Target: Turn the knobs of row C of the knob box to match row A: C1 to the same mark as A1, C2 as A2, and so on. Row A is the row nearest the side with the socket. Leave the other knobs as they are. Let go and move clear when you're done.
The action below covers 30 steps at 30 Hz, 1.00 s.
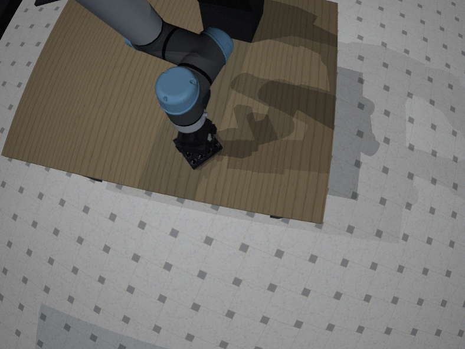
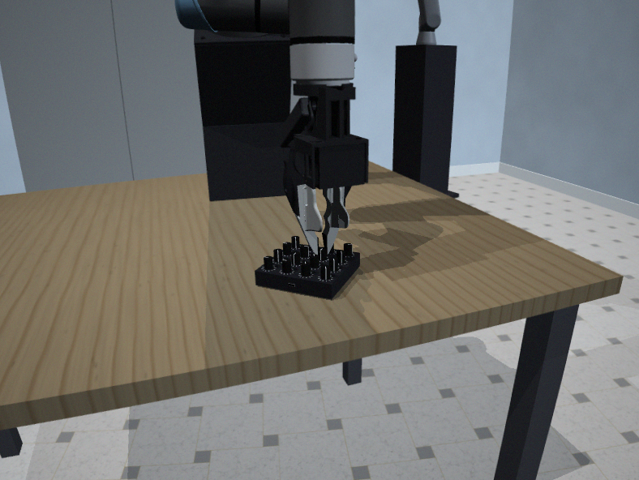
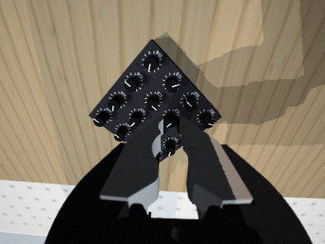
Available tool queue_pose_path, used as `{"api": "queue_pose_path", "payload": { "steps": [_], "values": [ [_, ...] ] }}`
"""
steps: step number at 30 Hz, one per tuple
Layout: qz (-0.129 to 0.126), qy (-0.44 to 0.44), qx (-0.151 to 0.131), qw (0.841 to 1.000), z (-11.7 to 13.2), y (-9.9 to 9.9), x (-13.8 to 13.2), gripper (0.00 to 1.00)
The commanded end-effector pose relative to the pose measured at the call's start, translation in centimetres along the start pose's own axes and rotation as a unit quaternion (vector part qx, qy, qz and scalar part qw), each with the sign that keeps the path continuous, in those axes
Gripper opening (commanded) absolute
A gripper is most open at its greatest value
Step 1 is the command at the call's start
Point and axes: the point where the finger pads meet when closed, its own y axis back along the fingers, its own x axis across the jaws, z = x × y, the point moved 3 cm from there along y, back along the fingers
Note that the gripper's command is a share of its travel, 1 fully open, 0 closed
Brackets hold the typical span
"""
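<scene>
The black knob box (image 1: 194, 163) (image 2: 310, 288) (image 3: 108, 97) lies on the table, its socket (image 2: 291, 285) on the front-left side in the exterior view. My gripper (image 2: 323, 253) (image 3: 171, 117) is shut on knob C2, pointing down, with a fingertip on either side. In the wrist view C2's white line points lower left. Knob C3 (image 3: 153, 101) points lower right and knob C4 (image 3: 132, 83) points left and up. Knob A4 (image 3: 101, 118) and knob A3 (image 3: 121, 133) point lower left. C1, A2 and most of A1 are hidden by the fingers in the wrist view.
Knob B1 (image 3: 170, 146) is below C2 in the wrist view, close between the fingers. Knob D2 (image 3: 190, 101) and knob D1 (image 3: 205, 119) stand near the right finger. The table (image 1: 94, 124) (image 2: 155, 310) has its front edge beyond the box. A black pedestal (image 2: 247, 155) stands behind.
</scene>
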Motion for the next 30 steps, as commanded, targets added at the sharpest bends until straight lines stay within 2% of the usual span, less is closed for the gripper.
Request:
{"api": "queue_pose_path", "payload": {
  "steps": [1,21,30],
  "values": [
    [0.000,-0.018,-0.001,1.000,0.04,0.03,0.02,0.04],
    [0.000,-0.117,-0.001,0.993,0.05,0.03,0.11,0.04],
    [0.000,-0.198,-0.001,0.980,0.08,0.03,0.18,0.04]
  ]
}}
